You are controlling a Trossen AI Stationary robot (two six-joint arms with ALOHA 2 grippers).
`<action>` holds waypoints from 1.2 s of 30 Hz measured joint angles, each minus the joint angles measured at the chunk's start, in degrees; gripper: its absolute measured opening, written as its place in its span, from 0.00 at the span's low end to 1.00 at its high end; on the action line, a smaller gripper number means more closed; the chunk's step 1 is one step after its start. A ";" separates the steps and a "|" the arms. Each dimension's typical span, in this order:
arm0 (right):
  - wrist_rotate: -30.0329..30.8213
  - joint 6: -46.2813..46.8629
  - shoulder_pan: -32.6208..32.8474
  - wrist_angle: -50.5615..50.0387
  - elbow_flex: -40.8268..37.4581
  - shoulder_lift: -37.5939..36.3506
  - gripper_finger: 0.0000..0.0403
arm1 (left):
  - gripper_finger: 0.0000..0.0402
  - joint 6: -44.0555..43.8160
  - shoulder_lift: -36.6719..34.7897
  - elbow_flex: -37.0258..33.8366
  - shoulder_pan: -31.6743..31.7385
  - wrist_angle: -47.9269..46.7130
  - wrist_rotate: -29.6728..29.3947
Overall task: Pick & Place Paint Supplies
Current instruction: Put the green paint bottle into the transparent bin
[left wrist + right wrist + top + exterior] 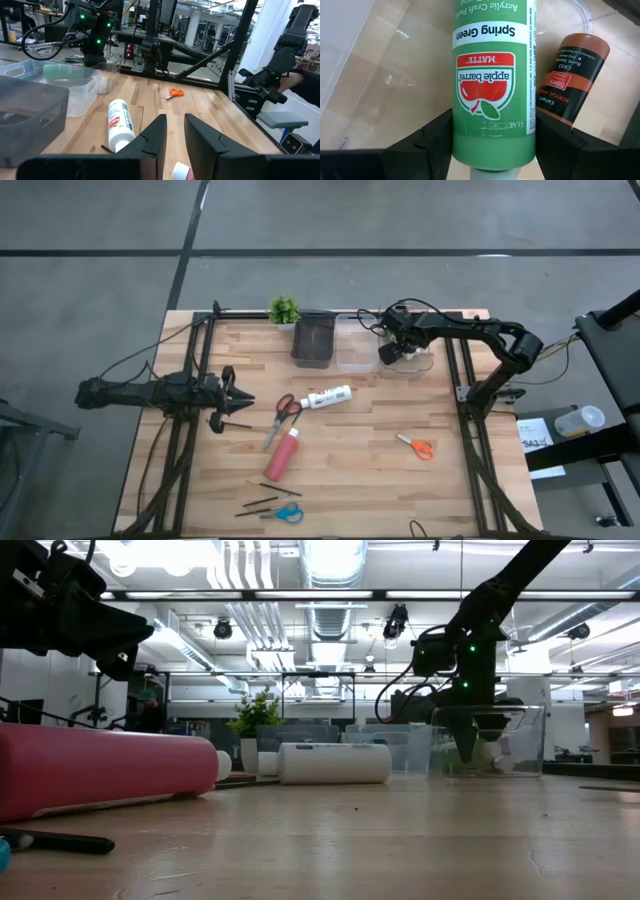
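Nearest the lens in the right wrist view, a green paint bottle [493, 85] labelled "Spring Green" sits clamped between the two dark fingers [427, 137] of the right gripper [393, 352], its cap end toward the camera. Just beside it lies a small brown paint bottle [575, 82] on the clear floor of a container. In the high view this gripper hangs over the clear bin [412, 360] at the back right of the wooden table [350, 480]; a second clear bin [354, 350] and a dark grey bin [312, 340] stand in a row to its left, with a small potted plant [284, 310] at the back edge.

The left gripper [238, 395] is at the left side of the table, its fingers [155, 132] parted by a narrow gap with nothing between them. Ahead of it lies a white paint bottle [327, 397], on its side near the table's middle. Red-handled scissors [284, 415] lie just left of that bottle, and a pinkish-red paint tube [283, 454] lies below them. Orange-handled scissors [418, 446] lie well apart on the right. Near the front edge are blue-handled scissors [288, 513] and thin dark brushes [265, 496]; their exact number is hard to tell, perhaps three.
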 joint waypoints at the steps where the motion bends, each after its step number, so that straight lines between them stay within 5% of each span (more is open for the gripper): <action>1: 0.00 -0.08 0.00 0.00 -0.01 0.00 0.55 | 0.19 0.02 0.00 -0.02 0.00 0.00 0.00; 36: -2.66 -1.25 0.13 -0.03 -0.04 -0.10 0.55 | 0.19 0.00 0.00 -0.01 -0.01 0.00 0.01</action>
